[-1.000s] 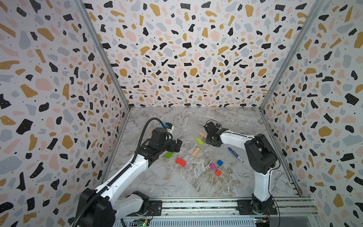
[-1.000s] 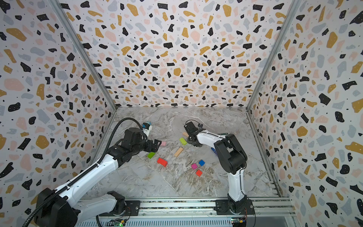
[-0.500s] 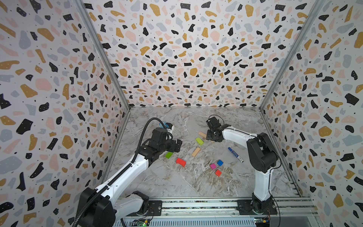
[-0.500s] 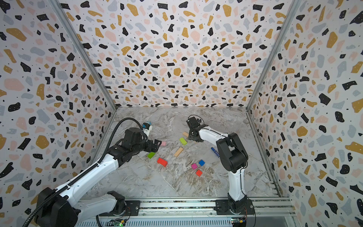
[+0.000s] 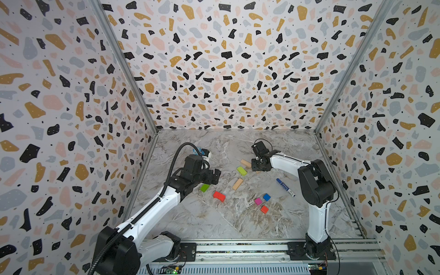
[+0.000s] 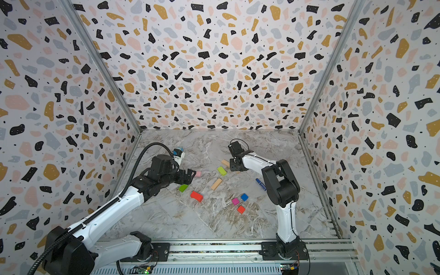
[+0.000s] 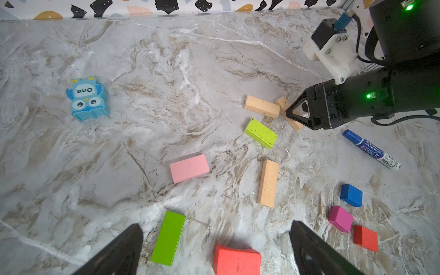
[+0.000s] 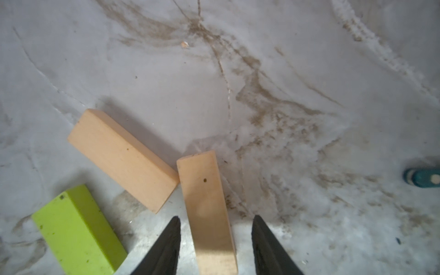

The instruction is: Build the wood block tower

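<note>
While left pincer (image 7: 216,226) gapes wide, right pincer (image 8: 216,217) apart, astride a tan block (image 8: 204,190).

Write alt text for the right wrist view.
The right tool hangs open astride a tan block lying on the marbled table, with a gap on each side. A second tan block and a lime-green block lie beside it; a teal-green marker peeks in.

The right fingers (image 8: 166,247) stood apart on either side of a tan oblong block (image 8: 207,204) lying on the marble desk (image 8: 309,83), a gap on each side. A second tan block (image 8: 123,157) lay just beside it, a lime-green block (image 8: 76,228) near that, a blurred teal-green marker (image 8: 421,178) well apart.
</note>
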{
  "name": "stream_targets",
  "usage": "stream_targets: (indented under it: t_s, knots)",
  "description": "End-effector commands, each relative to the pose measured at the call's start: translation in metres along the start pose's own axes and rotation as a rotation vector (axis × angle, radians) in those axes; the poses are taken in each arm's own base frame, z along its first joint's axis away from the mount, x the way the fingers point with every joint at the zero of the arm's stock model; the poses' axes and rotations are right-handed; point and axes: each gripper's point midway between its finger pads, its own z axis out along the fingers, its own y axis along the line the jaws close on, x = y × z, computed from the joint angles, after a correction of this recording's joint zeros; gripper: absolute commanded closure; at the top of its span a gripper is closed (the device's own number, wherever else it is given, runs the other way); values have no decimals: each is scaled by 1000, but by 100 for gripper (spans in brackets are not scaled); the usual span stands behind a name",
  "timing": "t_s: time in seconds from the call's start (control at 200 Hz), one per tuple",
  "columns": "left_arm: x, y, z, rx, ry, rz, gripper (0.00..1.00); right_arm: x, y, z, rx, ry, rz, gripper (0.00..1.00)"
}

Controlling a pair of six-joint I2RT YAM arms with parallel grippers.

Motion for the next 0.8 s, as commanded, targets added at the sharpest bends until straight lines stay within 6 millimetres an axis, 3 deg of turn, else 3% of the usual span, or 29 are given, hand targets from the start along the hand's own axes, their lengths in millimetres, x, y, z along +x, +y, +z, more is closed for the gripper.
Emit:
stream_targets:
  t_s: [0.0,0.28,0.481,0.611,0.796]
  knots:
    - [1,-1,1,2,-5,13,3,-1,1,2,-18,7,-37,54]
    - [1,-1,2,2,1,14,3,-5,0,7,-5,3,-35,63]
    - [3,-1,3,6,4,13,4,-6,-2,8,7,15,-22,82]
    - [4,-3,5,20,13,9,6,-8,-4,-4,12,3,-6,94]
    - [12,-10,13,55,55,10,5,-11,-5,-42,-11,-29,41,97]
